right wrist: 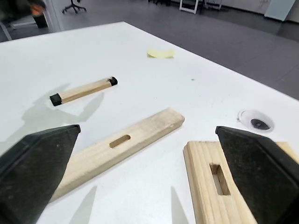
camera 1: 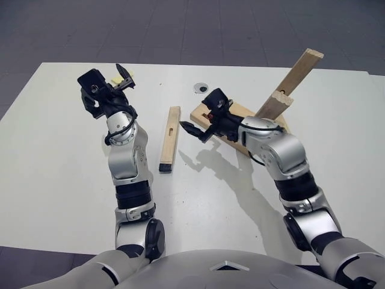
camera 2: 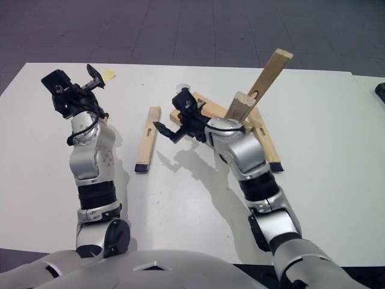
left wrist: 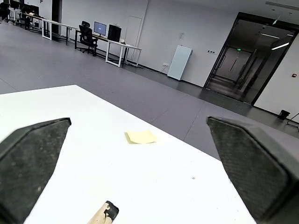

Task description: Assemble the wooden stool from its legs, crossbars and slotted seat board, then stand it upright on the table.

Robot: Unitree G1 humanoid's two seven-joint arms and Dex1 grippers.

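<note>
My left gripper is raised over the far left part of the white table. Its fingers are spread wide with nothing between them. Just past it a yellow sticky note lies flat near the table's far edge.

In the right wrist view, a short crossbar with black end caps rests on the tabletop, well apart from the other wood.

Toward the middle a loose leg lies flat and alone, its slot facing up and one end capped in black. It runs roughly from near to far and touches nothing else.

Just to the right of that leg is my right gripper, held low over the table with its tips pointing at the leg. The claw is fully open and holds nothing. Its fingers straddle the gap between the leg and the slotted seat board.

The board lies flat just behind and to the right of the gripper, one rectangular slot showing. A round cable hole sits in the tabletop beyond the board's far corner.

From the right part of the board a long leg rises at a tilt, leaning away to the right, its upper end well above the table. One more wooden piece with a black cap lies flat beside the board on the right.
</note>
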